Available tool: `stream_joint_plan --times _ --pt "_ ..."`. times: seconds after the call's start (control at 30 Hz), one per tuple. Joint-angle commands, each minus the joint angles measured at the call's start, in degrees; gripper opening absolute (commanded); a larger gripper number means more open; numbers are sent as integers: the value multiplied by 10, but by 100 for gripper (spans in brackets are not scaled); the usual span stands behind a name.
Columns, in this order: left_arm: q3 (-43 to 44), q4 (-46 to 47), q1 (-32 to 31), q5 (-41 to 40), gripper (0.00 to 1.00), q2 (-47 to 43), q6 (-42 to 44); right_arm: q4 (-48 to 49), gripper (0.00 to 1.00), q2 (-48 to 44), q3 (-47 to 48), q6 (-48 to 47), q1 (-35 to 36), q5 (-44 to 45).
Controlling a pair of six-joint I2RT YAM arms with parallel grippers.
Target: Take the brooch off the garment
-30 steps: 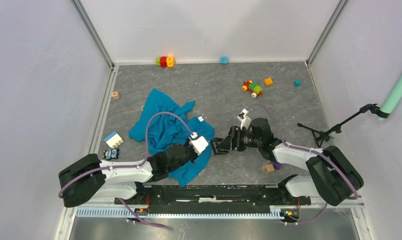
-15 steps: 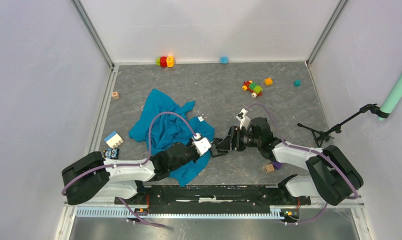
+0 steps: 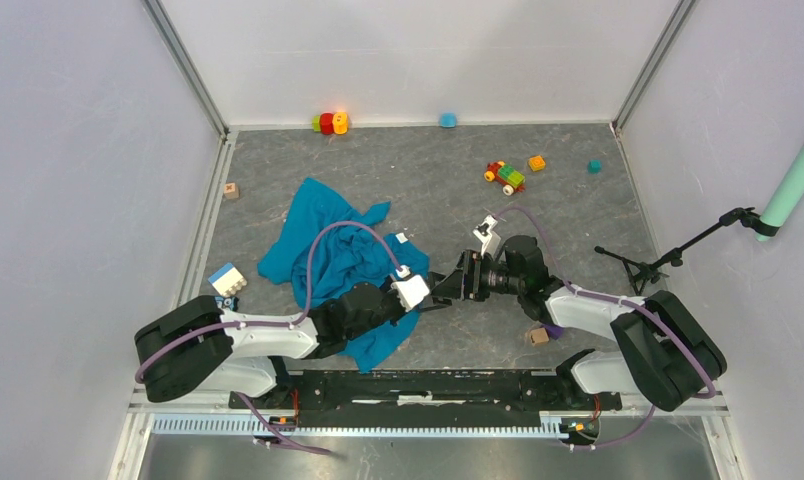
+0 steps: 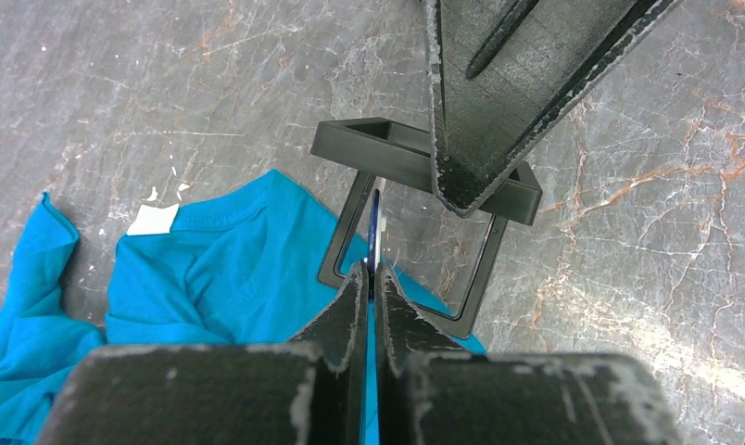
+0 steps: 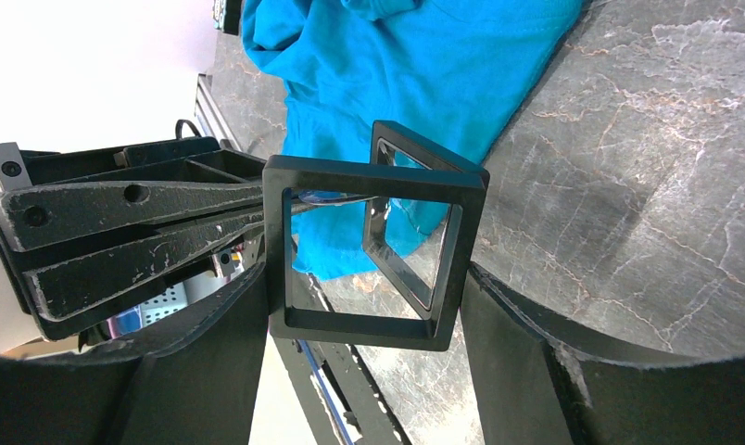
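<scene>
The blue garment [image 3: 333, 255] lies crumpled left of centre; it also shows in the left wrist view [image 4: 202, 278] and the right wrist view [image 5: 415, 46]. My left gripper [image 4: 370, 271] is shut on the brooch [image 4: 375, 227], a thin dark disc seen edge-on, clear of the cloth. My right gripper [image 5: 364, 306] is shut on an open black square frame case [image 5: 369, 250]. The brooch's edge [image 5: 327, 197] pokes into the near frame. In the top view the two grippers meet at the garment's right edge, left [image 3: 433, 300] and right [image 3: 458, 285].
A white tag [image 3: 402, 238] sits on the garment. Toys lie about: a red-yellow piece [image 3: 328, 123], a toy car [image 3: 505, 177], an orange block [image 3: 537, 162], a white-blue brick [image 3: 226, 279], a wooden cube [image 3: 536, 336]. A black stand [image 3: 658, 262] is at the right.
My left gripper has moved right with the brooch, up to the frame case held by my right gripper. The right arm has shifted only slightly.
</scene>
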Motion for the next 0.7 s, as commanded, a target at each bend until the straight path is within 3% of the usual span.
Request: stream_joint_plan --times 0.0,0.5,0.67 --pt "9 11 -1 -14 2 -24 41 43 64 0 -5 9 -1 -19" --pt "22 -7 -7 19 3 -8 60 50 64 -7 -16 17 -1 -26" --pt "29 -14 -10 32 8 13 58 65 63 -4 -21 27 -1 -25"
